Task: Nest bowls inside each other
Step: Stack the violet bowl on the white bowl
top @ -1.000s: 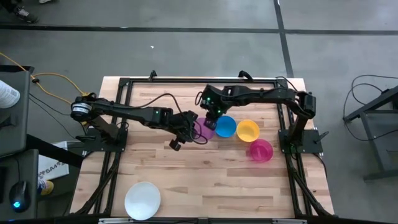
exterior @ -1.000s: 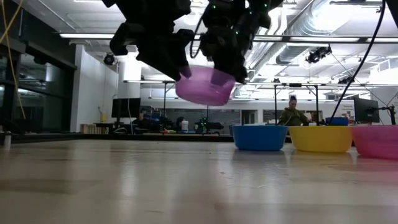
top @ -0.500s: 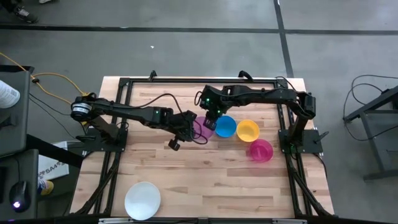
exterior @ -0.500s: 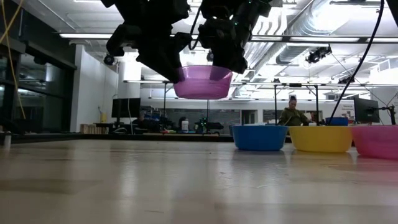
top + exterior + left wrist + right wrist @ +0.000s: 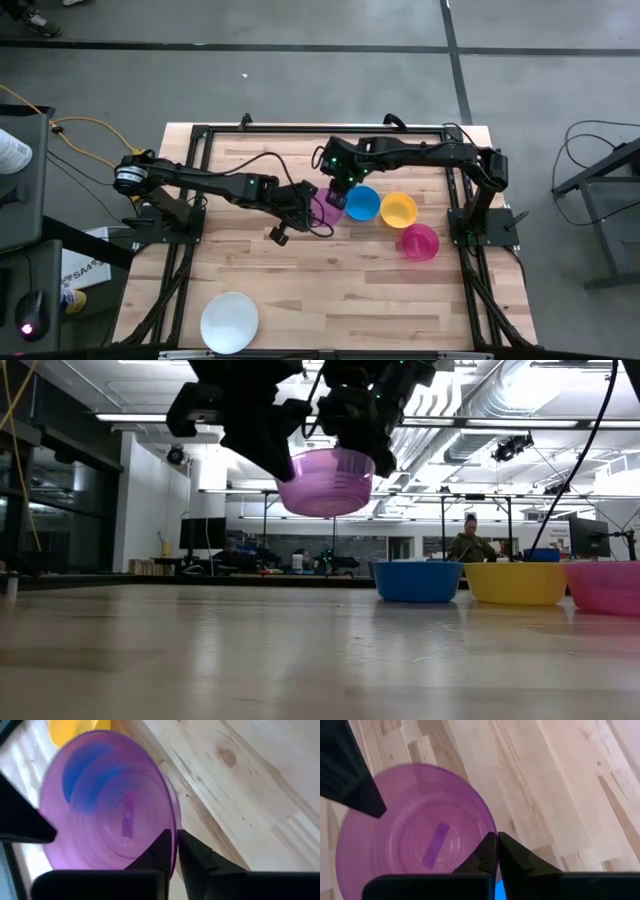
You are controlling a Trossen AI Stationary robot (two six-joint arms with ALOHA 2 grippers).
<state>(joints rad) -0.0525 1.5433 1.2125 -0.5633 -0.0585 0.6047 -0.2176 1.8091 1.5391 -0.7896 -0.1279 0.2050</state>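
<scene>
Right gripper [image 5: 496, 851] pinches purple bowl [image 5: 415, 835] rim (apparently above the table [image 5: 555, 785]).

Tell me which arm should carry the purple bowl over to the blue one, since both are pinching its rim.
Probably left. The right gripper is shut on the purple bowl and reaches in from the side where the blue bowl sits. The left gripper grips the far rim and can keep the bowl as the right lets go.

One bowl [image 5: 325, 481] aloft left of three in row [image 5: 418, 581] — fifth [image 5: 229, 322] near front-left corner.
</scene>
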